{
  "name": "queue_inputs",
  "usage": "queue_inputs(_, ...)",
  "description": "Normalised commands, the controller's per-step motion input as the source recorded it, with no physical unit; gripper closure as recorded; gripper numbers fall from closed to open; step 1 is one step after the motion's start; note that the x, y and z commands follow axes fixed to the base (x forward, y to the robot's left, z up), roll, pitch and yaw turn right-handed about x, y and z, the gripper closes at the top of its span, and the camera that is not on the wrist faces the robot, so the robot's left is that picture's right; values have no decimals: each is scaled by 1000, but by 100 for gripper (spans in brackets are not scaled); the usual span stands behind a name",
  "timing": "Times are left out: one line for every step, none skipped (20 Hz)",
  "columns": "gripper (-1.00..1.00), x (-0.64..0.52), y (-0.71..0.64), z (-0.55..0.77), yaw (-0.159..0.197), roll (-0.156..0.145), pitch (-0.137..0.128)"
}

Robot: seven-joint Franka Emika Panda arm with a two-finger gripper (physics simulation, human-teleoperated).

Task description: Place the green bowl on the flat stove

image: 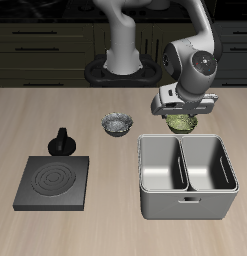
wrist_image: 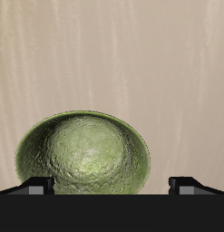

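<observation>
Most of the green bowl point(image: 181, 123) shows in the exterior view, tucked under my gripper point(image: 180, 113) at right of center, just behind the back wall of the grey two-compartment basin point(image: 186, 176). From the same view my fingers cannot be made out beneath the pale wrist housing, so how wide they stand is unclear there. My own camera is plainer: the green bowl point(wrist_image: 82, 154) sits off to the left, reaching past the left of two dark fingertips point(wrist_image: 36, 185) but short of the right one, its mottled inside facing the lens, its near rim cut off by my black housing. The tips sit spread apart; whether the left one touches the bowl I cannot tell, and nothing shows me lifting it off the pale wood table point(image: 55, 115). My arm rises from its base at the back edge in the upper middle of the frame, bends over and points the wrist down over the bowl. Both basin compartments look empty. The grey-white patterned bowl point(image: 117, 123) stands alone near mid-frame, nothing visible in it. The flat stove point(image: 55, 181) lies at lower left, well apart from the green bowl, its ring marks bare and its black knob point(image: 62, 142) at the far edge.
</observation>
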Motion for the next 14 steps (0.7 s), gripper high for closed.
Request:
queue_inputs(-100, -94, 16, -70, 25, 25, -52)
queue_inputs(-100, -68, -324, -351, -8, -12, -108)
queue_inputs(-100, -18, -6, -43, 33, 9, -52)
queue_inputs(-100, 34, -95, -129, 12, -38, -32)
queue_inputs(-100, 54, -3, -162, -67, -10, 63)
queue_inputs(-100, 8, -38, -74, -59, 44, -8)
queue_inputs(-100, 13, 6, -80, 7, 3, -15)
queue_inputs(-100, 12, -61, -217, -91, -11, 73)
queue_inputs(-100, -2, -21, -129, -61, 43, -2)
queue_inputs(-100, -34, -35, -124, 15, -29, -43)
queue_inputs(-100, -48, -41, -263, -10, -27, 22)
queue_inputs(-100, -44, 57, -248, 3, 25, 20)
queue_inputs(-100, -21, -47, -171, -1, 0, 28)
queue_inputs(-100, -98, -25, -447, -43, 15, 113)
